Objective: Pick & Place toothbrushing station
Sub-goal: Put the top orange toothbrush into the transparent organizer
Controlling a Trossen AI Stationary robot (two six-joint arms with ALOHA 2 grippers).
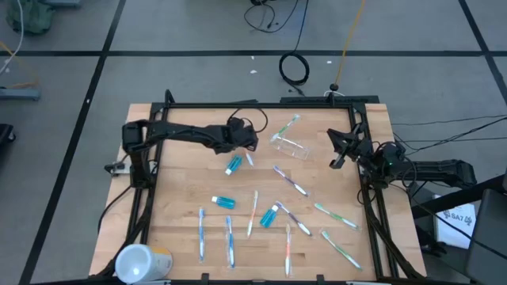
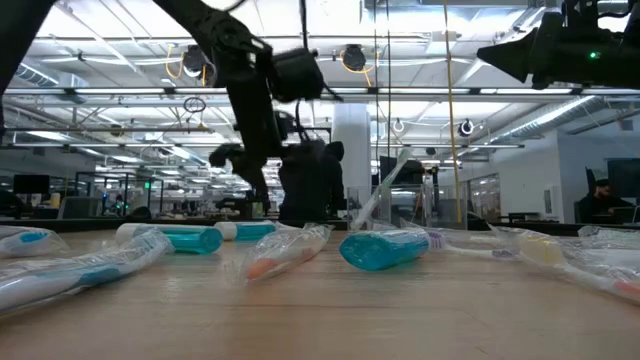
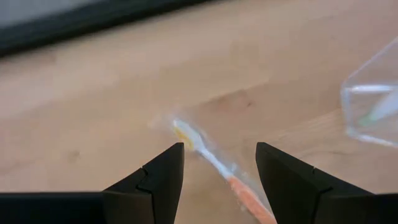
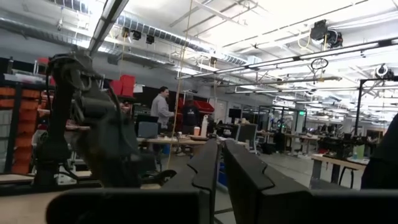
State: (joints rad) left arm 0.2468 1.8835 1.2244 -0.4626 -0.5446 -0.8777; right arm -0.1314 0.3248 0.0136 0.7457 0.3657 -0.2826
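Observation:
My left gripper [image 1: 247, 144] [image 3: 219, 180] is open, low over the table's far middle. Its fingers stand on either side of a wrapped toothbrush [image 3: 214, 165] with an orange handle and a pale head, which lies flat on the wood [image 1: 250, 159]. A clear cup [image 1: 289, 146] [image 3: 373, 106] lies on its side just to the right, with a green toothbrush [image 1: 290, 124] in it. Several other toothbrushes [image 1: 290, 180] and three blue toothpaste tubes [image 1: 232, 165] [image 1: 223, 203] [image 1: 269, 214] lie scattered. My right gripper [image 1: 339, 152] [image 4: 219, 171] is shut and empty, raised at the right edge.
A large white and yellow cylinder [image 1: 142, 261] lies at the near left corner. A black frame [image 1: 261, 104] runs around the table's edges. Bare wood lies at the table's left and far middle. People and workbenches show in the room behind.

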